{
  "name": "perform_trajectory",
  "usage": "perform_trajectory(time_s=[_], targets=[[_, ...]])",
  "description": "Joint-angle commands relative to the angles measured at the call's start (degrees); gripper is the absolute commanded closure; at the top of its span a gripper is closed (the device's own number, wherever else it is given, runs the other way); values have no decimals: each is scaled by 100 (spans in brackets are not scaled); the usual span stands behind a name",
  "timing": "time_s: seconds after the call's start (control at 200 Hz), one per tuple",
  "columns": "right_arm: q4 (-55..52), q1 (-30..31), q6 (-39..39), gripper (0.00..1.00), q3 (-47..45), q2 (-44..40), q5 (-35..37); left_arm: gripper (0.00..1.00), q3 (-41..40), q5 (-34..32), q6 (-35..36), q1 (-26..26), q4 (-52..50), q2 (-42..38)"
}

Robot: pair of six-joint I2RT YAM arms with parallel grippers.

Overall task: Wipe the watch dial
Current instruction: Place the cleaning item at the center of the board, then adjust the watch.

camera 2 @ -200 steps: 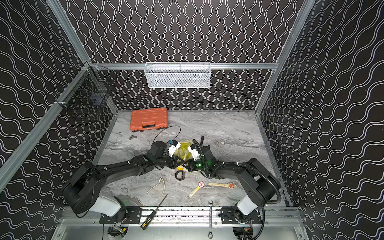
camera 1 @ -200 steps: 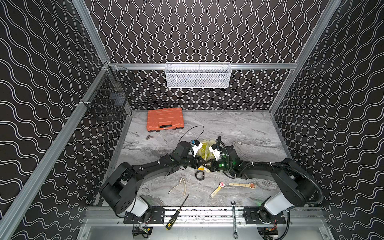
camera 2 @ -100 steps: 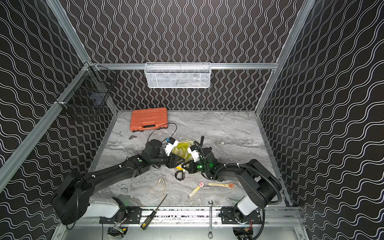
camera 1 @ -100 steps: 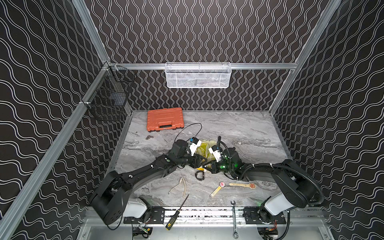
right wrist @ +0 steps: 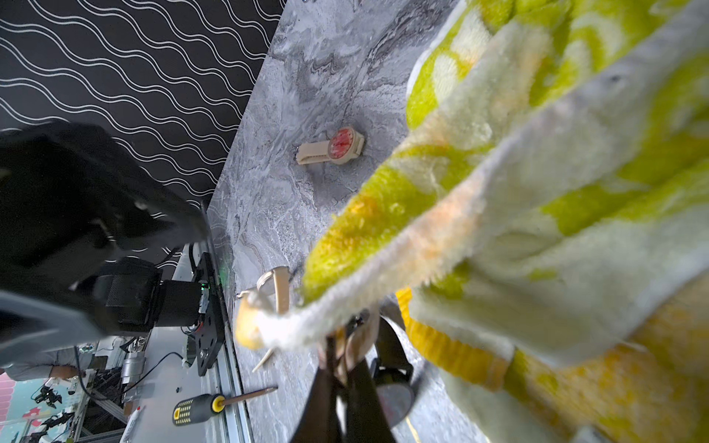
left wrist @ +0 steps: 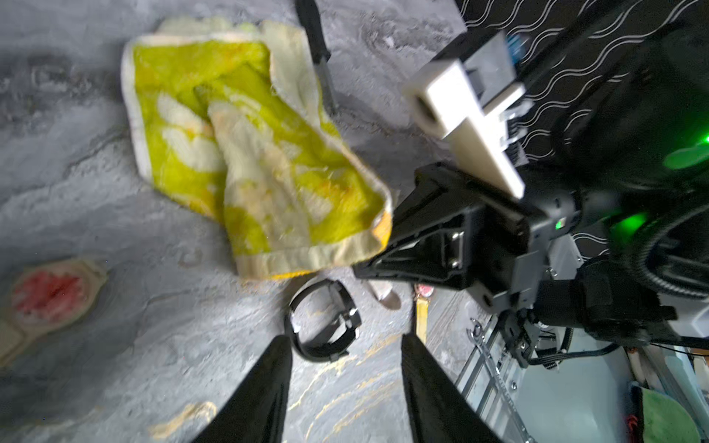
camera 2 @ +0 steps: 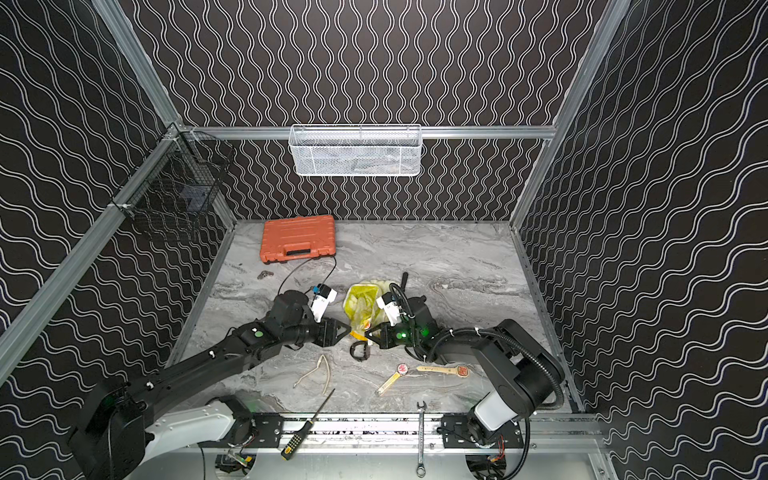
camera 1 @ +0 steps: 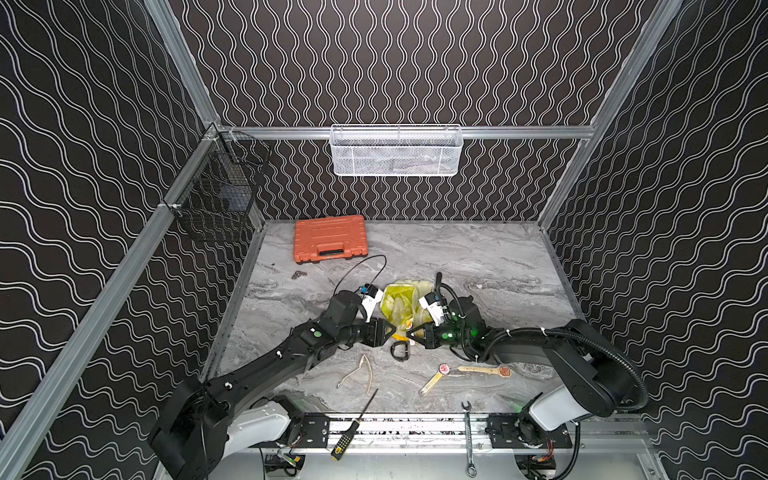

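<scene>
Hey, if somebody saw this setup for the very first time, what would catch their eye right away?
The yellow-green terry cloth at mid-table stands out first, one corner lying over the tips of the right gripper. Just in front of it lies a black wristwatch with a looped strap, with the left gripper open beside it. At the back left sits an orange plastic tool case.

Both arms are extended low and forward, with the grippers turned inward and pointed tip to tip, just apart. The left gripper (camera 1: pixel 390 331) is held with its fingers parted and empty; the right gripper (camera 1: pixel 409 335) is pinched closed on the light strap of a watch (camera 1: pixel 397 303).
</scene>
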Motion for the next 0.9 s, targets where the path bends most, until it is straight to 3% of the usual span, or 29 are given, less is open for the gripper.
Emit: perform_trajectory(time_s=[0.0, 0.325, 0.64, 0.791, 0.896], targets=[[-219, -105, 190, 100, -57, -41, 113, 49, -260, 380, -338, 14, 339, -61], [-353, -408, 399, 100, -636, -1105, 321, 46, -602, 1227, -483, 17, 1433, -447], [-1035, -417, 629, 100, -982, -2471, 1320, 44, -678, 1737, -770, 20, 2136, -907], [-493, -417, 501, 100, -831, -2640, 317, 44, -821, 1892, -860, 13, 2591, -872], [200, -375, 934, 100, -649, -2405, -479, 44, -701, 1949, -767, 14, 2501, -839]])
